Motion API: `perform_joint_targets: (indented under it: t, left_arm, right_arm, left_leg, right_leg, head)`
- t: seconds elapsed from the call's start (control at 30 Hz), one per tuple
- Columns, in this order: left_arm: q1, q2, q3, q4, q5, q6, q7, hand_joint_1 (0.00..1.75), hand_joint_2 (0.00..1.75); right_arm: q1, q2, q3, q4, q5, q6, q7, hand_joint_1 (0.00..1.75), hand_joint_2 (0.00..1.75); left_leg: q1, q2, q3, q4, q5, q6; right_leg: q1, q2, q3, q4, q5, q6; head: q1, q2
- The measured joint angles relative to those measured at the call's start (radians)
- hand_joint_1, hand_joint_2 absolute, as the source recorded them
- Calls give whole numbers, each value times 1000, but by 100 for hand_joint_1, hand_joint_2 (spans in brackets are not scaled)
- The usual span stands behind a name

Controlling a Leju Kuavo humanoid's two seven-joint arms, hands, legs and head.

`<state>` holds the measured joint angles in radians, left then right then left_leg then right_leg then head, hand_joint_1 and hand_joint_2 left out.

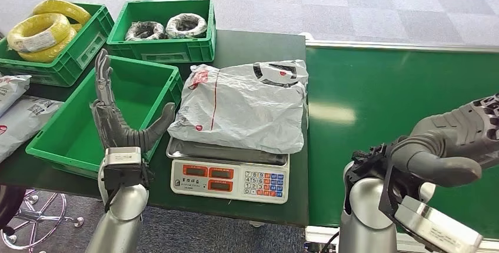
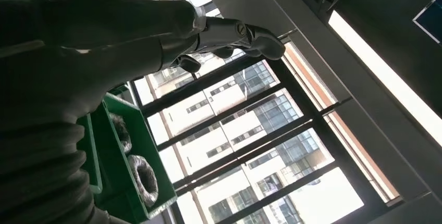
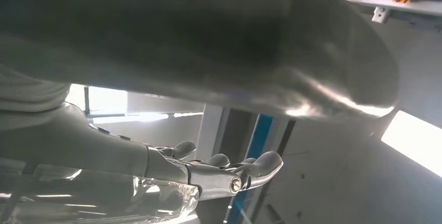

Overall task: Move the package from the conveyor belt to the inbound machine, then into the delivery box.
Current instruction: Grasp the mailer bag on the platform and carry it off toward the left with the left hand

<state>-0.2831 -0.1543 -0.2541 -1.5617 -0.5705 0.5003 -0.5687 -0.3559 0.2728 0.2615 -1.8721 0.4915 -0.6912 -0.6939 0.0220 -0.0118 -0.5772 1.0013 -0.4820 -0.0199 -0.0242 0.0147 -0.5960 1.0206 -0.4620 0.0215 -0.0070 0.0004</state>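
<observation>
A white plastic mail package (image 1: pixel 244 105) with red and black print lies on the tray of the scale (image 1: pixel 229 177), the inbound machine, at the table's front. Left of it, my left hand (image 1: pixel 117 117) is raised with fingers pointing up and close together, holding nothing, in front of the empty green crate (image 1: pixel 76 141). The left wrist view shows that same hand (image 2: pixel 156 36) with fingers extended toward a window. My right hand (image 1: pixel 453 141) hovers open over the near part of the green conveyor belt (image 1: pixel 400 100), to the right of the scale, with its fingers (image 3: pixel 229 174) stretched out and empty.
Two more green crates stand at the back: one with yellow cable coils (image 1: pixel 44 32), one with black and white coils (image 1: pixel 168 27). White packages (image 1: pixel 20 112) lie at the far left. A chair base (image 1: pixel 41 215) stands on the floor below the table.
</observation>
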Motion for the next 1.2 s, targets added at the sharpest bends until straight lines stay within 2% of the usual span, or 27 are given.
perform_joint_targets:
  t: [0.07,0.2,0.33,0.43,0.57,0.67,0.8,0.93,1.07,1.13,1.2]
  left_arm:
    - [-59,-2,-18,53,-136,-21,80,0,175]
    - [-260,-31,-89,251,-464,-117,261,0,175]
    - [-427,-84,-181,504,-663,-143,348,0,175]
    - [-499,-116,-233,670,-719,-122,371,0,175]
    - [-549,-141,-267,813,-760,-121,382,0,175]
    - [-572,-149,-307,920,-857,-152,413,0,175]
    - [-566,-153,-387,1062,-970,-225,430,0,175]
    - [-546,-146,-470,1151,-979,-264,433,0,175]
    - [-551,-138,-510,1194,-972,-273,434,0,175]
    - [-553,-134,-519,1204,-969,-276,434,73,175]
    - [-554,-132,-524,1211,-964,-287,432,156,175]
  right_arm:
    - [15,0,8,-2,-55,0,0,0,0]
    - [43,0,33,7,-146,1,0,0,0]
    - [52,0,44,38,-184,3,0,0,0]
    - [55,0,44,60,-190,4,0,0,0]
    - [59,0,44,77,-192,8,0,0,0]
    - [62,0,43,88,-198,13,0,0,0]
    - [68,-4,46,99,-216,22,0,0,0]
    - [69,-11,60,116,-234,20,0,0,0]
    - [69,-18,78,130,-248,7,0,0,0]
    - [69,-20,83,134,-250,6,0,0,0]
    - [70,-21,87,135,-252,5,0,0,0]
  left_leg:
    - [0,-1,0,0,0,0]
    - [-1,-2,0,0,1,1]
    - [-2,-1,0,1,1,1]
    - [-2,0,0,0,1,1]
    - [-1,0,-1,0,1,1]
    - [-1,0,-1,-1,1,1]
    - [-2,0,-1,-1,1,1]
    - [-2,-2,0,-1,1,1]
    - [-1,-3,7,-2,-1,1]
    - [-1,-3,11,-2,-3,1]
    - [-1,-3,14,-2,-3,1]
  right_leg:
    - [0,-1,0,0,0,0]
    - [-1,-2,2,0,1,0]
    - [-2,-1,2,0,1,0]
    - [-2,0,1,0,1,0]
    - [-1,0,-1,0,1,0]
    - [-1,0,-1,0,1,0]
    - [-1,0,0,0,1,0]
    - [-1,-1,2,0,0,1]
    - [-1,-2,11,0,-2,2]
    - [-1,-2,15,0,-3,1]
    - [-1,-2,19,-1,-3,1]
  head:
    - [0,0]
    - [0,0]
    - [0,0]
    - [0,0]
    - [0,0]
    - [0,0]
    - [0,0]
    - [0,0]
    - [0,0]
    - [0,0]
    - [0,0]
